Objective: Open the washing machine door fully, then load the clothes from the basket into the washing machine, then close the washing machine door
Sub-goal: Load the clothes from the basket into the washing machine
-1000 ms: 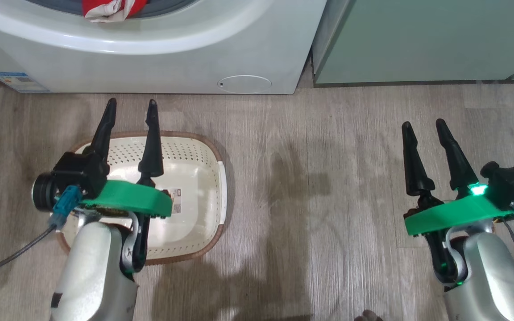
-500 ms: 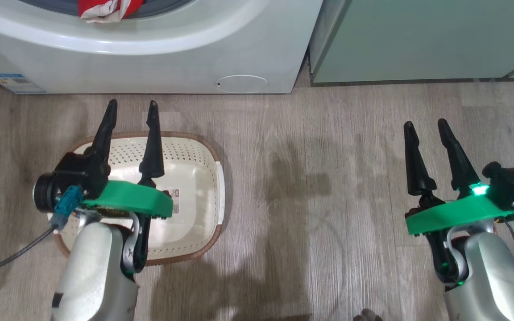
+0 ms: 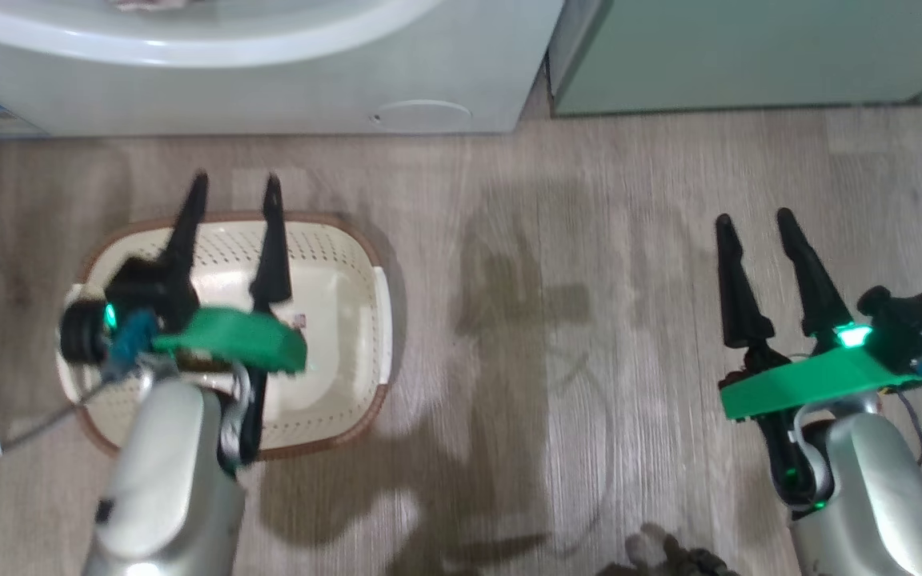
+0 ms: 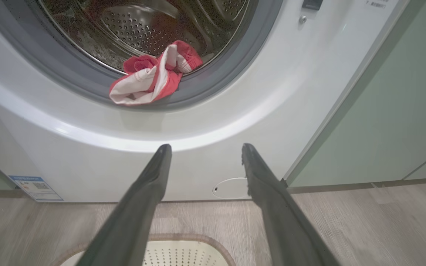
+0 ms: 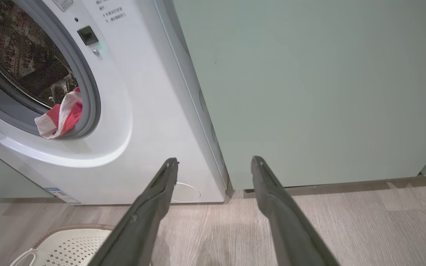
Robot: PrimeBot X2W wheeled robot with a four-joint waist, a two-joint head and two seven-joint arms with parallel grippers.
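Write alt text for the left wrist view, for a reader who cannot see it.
Red and white clothes hang over the grey ring of the open washing machine. Below, the left end effector, open and empty, points toward it above a cream basket; a pale green cabinet stands at right.

text: none legible | washing machine [image 4: 309,92] sticker [image 4: 35,187] — print too small

Left gripper [image 3: 235,181] and right gripper [image 3: 753,216] point forward, fingers [image 3: 737,280] parted.
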